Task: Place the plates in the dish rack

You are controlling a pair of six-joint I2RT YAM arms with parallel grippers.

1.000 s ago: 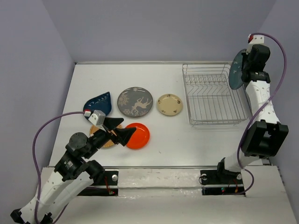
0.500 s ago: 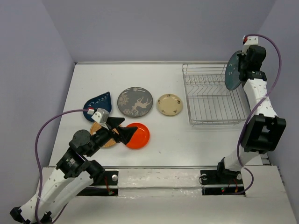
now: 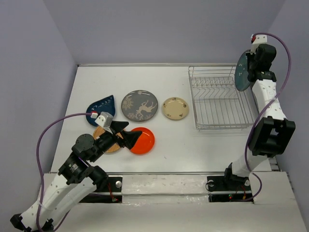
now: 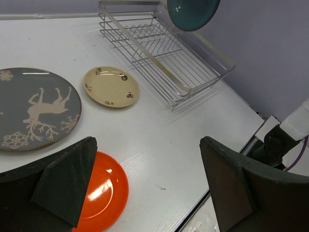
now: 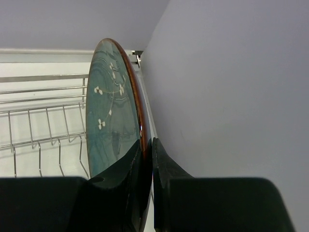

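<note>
Upper right in the top view, the right gripper pinches the rim of the teal plate, holding it on edge above the right end of the dish rack; lower left, the left gripper gapes empty by the orange plate; such a thin rim grip risks the glossy plate slipping and clattering onto the rack.

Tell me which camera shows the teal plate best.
Right wrist: the teal plate looms large, its patterned face clear and its rim pinched in the right gripper. Top external shows it small and foreshortened by the dish rack's far right corner. Left wrist crops it at the top edge.
</note>
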